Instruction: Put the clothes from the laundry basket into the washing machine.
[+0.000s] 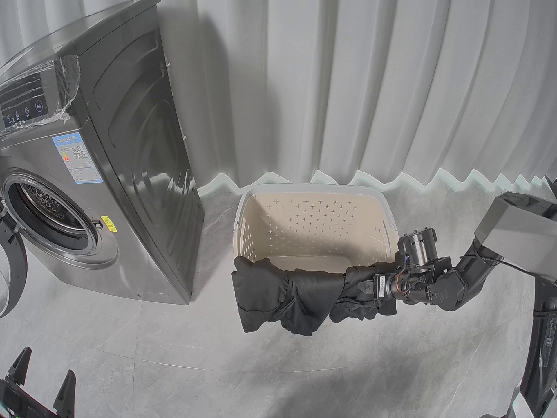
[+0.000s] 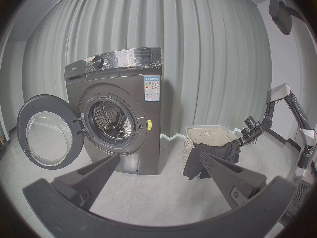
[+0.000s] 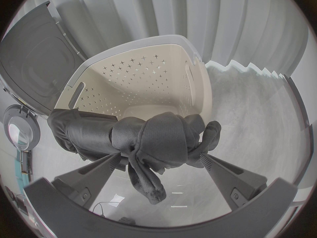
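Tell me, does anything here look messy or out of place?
One thing: the dark garment lies slung over the laundry basket's near rim, sagging outside toward the floor instead of lying inside, right at the right gripper. Also, wrinkled plastic film covers the washing machine's control panel.

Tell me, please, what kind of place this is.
Probably a staged laundry corner: a front-loading washing machine with its door open, a cream laundry basket on a tiled floor, white curtains behind.
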### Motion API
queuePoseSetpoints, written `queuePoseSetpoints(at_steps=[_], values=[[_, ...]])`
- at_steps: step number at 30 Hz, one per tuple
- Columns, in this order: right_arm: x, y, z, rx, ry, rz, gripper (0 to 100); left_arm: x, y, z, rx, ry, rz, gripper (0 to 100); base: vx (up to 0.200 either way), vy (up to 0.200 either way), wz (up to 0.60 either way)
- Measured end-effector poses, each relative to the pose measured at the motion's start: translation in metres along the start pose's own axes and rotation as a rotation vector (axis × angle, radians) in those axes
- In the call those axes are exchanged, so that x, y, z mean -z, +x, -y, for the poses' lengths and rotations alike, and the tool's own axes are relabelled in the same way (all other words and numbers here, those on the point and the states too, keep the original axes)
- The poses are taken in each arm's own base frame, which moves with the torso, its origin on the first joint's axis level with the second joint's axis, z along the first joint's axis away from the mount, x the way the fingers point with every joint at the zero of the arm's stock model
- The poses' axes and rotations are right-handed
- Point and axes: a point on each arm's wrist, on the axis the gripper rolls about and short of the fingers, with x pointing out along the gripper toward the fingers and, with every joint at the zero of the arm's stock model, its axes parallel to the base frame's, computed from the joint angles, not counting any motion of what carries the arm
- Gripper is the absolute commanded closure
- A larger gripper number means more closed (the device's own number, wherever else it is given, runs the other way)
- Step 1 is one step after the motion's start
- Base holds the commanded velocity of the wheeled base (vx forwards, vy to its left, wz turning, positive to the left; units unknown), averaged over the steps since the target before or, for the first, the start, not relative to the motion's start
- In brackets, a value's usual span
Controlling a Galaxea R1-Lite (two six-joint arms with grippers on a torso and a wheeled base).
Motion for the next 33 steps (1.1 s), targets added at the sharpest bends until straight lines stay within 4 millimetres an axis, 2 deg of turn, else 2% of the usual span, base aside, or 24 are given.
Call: queuePoseSetpoints(at_steps=[4,5,23,28,33], values=[[-0.003,0.002,0.0,0.009,0.003,0.013,0,0.0,0.0,0.0,0.0,0.0,0.0,0,0.0,0.0,0.0],[-0.003,0.002,-0.001,0.008,0.003,0.016,100,0.0,0.0,0.0,0.0,0.0,0.0,0,0.0,0.0,0.0],[0.0,0.0,-0.007,-0.002,-0.006,0.009,100,0.0,0.0,0.0,0.0,0.0,0.0,0,0.0,0.0,0.0],[-0.003,-0.019,-0.015,-0.026,-0.007,0.027,100,0.0,0.0,0.0,0.0,-0.001,0.0,0,0.0,0.0,0.0],[-0.009,-0.053,-0.029,-0.074,-0.01,0.073,100,0.0,0.0,0.0,0.0,0.0,0.0,0,0.0,0.0,0.0]])
